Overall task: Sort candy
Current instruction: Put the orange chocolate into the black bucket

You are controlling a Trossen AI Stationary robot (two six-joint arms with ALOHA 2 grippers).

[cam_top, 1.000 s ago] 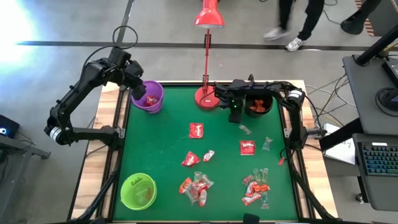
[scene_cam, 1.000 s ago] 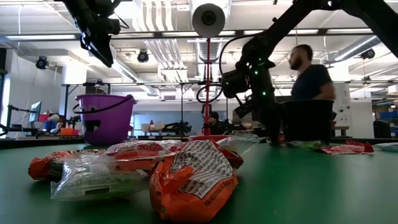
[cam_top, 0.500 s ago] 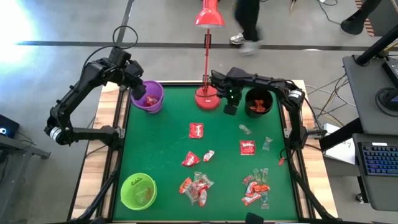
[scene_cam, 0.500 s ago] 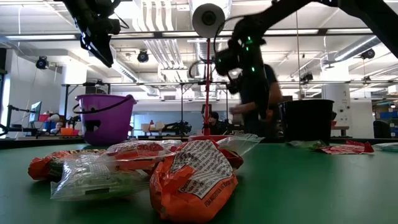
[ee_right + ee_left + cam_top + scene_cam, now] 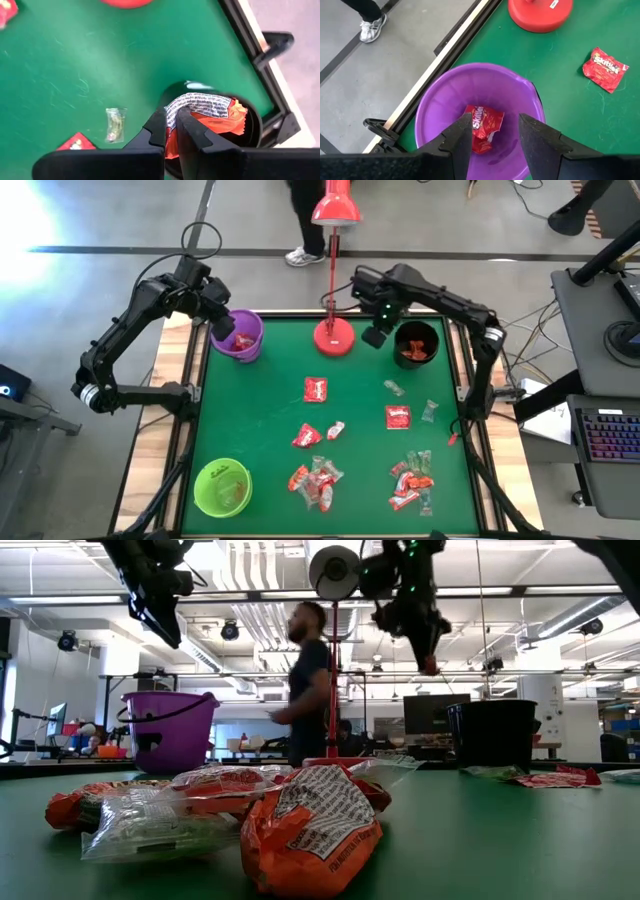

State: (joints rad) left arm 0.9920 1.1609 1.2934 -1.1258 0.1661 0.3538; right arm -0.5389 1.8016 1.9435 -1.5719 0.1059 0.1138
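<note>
Lamp base beside black cup – right gripper shut on an orange-and-white wrapper – left gripper open over purple bucket.

Green table, purple bucket, lime bucket, black bucket — mostly red candy.

green mat on a wood-edged table, purple bucket at far-left corner, black cup at far right, lime bowl near-left, red lamp base between bucket and cup, person walking behind, keyboard off to the right.
</note>
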